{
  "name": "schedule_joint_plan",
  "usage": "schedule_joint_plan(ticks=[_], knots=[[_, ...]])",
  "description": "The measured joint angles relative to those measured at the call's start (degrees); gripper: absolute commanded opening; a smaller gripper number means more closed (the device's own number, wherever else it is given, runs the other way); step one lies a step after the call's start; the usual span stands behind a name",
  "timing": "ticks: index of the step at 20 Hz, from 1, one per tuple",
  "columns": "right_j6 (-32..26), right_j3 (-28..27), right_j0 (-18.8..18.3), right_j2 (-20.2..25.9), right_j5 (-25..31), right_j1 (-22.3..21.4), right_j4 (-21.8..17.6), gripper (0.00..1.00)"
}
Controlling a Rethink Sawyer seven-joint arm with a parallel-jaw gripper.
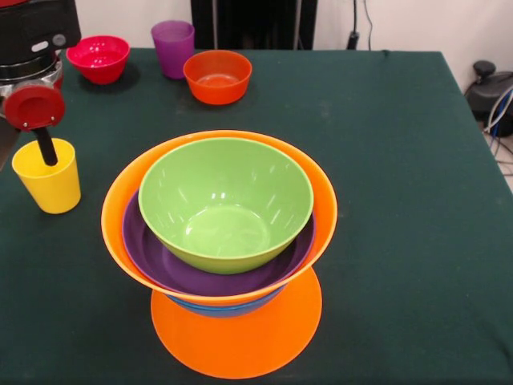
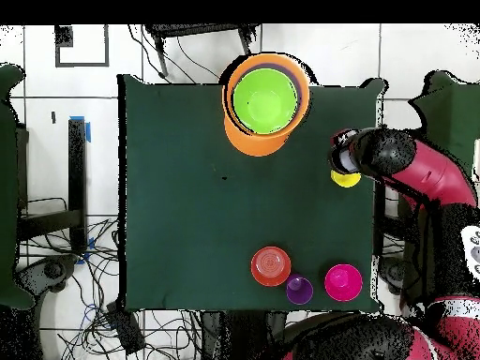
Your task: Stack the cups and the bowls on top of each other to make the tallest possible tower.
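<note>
Front view, starting at the left edge: my red and black arm (image 1: 32, 48) is coming down from the top corner, and my pincer (image 1: 48, 149) is reaching into the mouth of the small opaque yellow plastic tumbler (image 1: 48, 178), which is standing upright on the dark green table cloth (image 1: 401, 160). One dark finger (image 1: 45, 146) is dipping inside the cup's rim; I cannot tell how wide my pincer is standing, or whether it is pressing on the cup wall at all.

Behind the yellow cup, near the far edge, the small glossy pink-red plastic bowl (image 1: 98, 58) is sitting upright. Just to its right the translucent purple tapered tumbler (image 1: 173, 47) is standing, and just beside that the small orange-red round bowl (image 1: 217, 76) is resting, apart from both.

In the middle, close to the near edge, the tower (image 1: 220, 241) is sitting. At its foot a large orange plastic bowl (image 1: 240, 341) is lying upside down. A blue rim (image 1: 216, 309) is peeking out above it, under a second large orange bowl (image 1: 120, 200) that is facing up. Inside that one the wide shallow purple bowl (image 1: 160, 265) is nesting, and the medium green bowl (image 1: 226, 204) is sitting on top, a little toward the right.

Overhead, my arm (image 2: 412, 164) is covering most of the yellow cup (image 2: 346, 179), well apart from the tower (image 2: 264, 101).
</note>
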Motion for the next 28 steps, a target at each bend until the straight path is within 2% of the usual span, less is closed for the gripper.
schedule_joint_plan(ticks=[6, 12, 13, 22, 28], knots=[[0.0, 0.0, 0.2, 0.0, 0.0, 0.1, -2.6, 0.00], [0.0, 0.0, 0.2, 0.1, 0.0, 0.1, -3.2, 0.00], [0.0, 0.0, 0.2, 0.1, 0.0, 0.1, -3.3, 1.00], [0.0, 0.2, 0.0, 0.2, 0.0, 0.1, -3.4, 1.00], [0.0, 2.7, -0.9, 0.2, 0.0, -0.8, -3.6, 1.00]])
